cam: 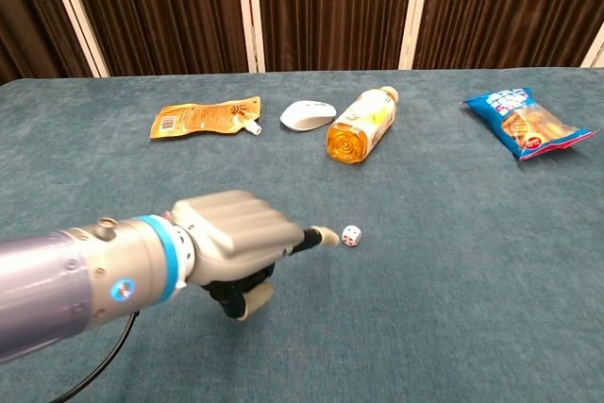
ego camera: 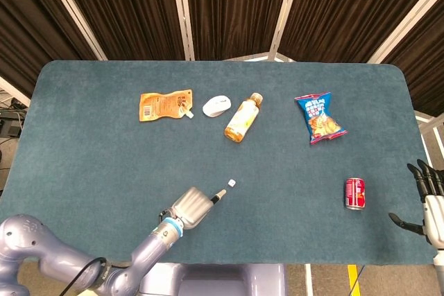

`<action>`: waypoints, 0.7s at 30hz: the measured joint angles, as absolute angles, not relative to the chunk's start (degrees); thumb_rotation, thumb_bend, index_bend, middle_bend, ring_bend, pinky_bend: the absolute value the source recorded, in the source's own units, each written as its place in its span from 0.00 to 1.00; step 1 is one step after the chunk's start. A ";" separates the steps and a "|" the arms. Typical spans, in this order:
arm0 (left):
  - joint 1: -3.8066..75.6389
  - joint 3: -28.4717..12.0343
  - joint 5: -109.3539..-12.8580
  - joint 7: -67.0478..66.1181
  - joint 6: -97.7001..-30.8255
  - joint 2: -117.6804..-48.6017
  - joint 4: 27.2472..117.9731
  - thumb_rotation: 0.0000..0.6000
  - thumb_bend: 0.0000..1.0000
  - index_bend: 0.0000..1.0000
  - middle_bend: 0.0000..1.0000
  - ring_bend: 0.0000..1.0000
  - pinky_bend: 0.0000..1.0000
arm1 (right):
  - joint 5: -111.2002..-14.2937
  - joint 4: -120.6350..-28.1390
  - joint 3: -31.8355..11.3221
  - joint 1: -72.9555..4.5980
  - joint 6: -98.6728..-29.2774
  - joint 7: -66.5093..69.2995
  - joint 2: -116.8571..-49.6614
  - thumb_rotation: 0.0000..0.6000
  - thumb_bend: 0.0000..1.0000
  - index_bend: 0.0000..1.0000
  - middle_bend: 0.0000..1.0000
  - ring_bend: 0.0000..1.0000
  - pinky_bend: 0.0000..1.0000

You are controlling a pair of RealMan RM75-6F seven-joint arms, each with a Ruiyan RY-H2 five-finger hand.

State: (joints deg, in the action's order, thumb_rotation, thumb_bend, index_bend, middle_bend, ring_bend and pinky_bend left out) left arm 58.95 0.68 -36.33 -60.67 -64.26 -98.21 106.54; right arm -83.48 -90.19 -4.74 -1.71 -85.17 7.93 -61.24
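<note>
A small white die (cam: 351, 235) is left untouched just right of the left hand (cam: 231, 244), whose index finger is stretched out toward it, holding nothing.

This looked like a robot test room, not a home. The table (ego camera: 83, 157) was covered in plain blue-green felt, and dark brown curtains (ego camera: 229, 5) with white poles hung all around it like a booth. A few small shop things lay spread far apart on the felt: an orange pouch (ego camera: 164, 105), a white computer mouse (ego camera: 216, 105), a drink bottle (ego camera: 243, 118), a blue snack bag (ego camera: 319, 117) and a red can (ego camera: 354, 193). Cables showed on the floor at the left edge.
</note>
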 measured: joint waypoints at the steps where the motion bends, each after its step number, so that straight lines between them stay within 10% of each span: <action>1: 58.42 1.03 -37.94 -60.00 -65.10 -97.58 107.36 1.00 0.64 0.00 0.68 0.70 0.67 | -83.48 -90.21 -4.71 -1.69 -85.17 7.89 -61.19 1.00 0.00 0.06 0.00 0.00 0.00; 8: 53.02 5.26 -52.80 -56.62 -74.86 -92.94 110.92 1.00 0.44 0.00 0.01 0.03 0.11 | -83.36 -89.89 -4.63 -1.78 -84.88 7.37 -61.50 1.00 0.00 0.06 0.00 0.00 0.00; 21: 30.64 20.60 -75.85 -39.28 -97.80 -78.49 110.30 1.00 0.29 0.00 0.00 0.00 0.00 | -85.34 -91.71 -3.48 -1.71 -85.56 2.62 -62.37 1.00 0.00 0.06 0.00 0.00 0.00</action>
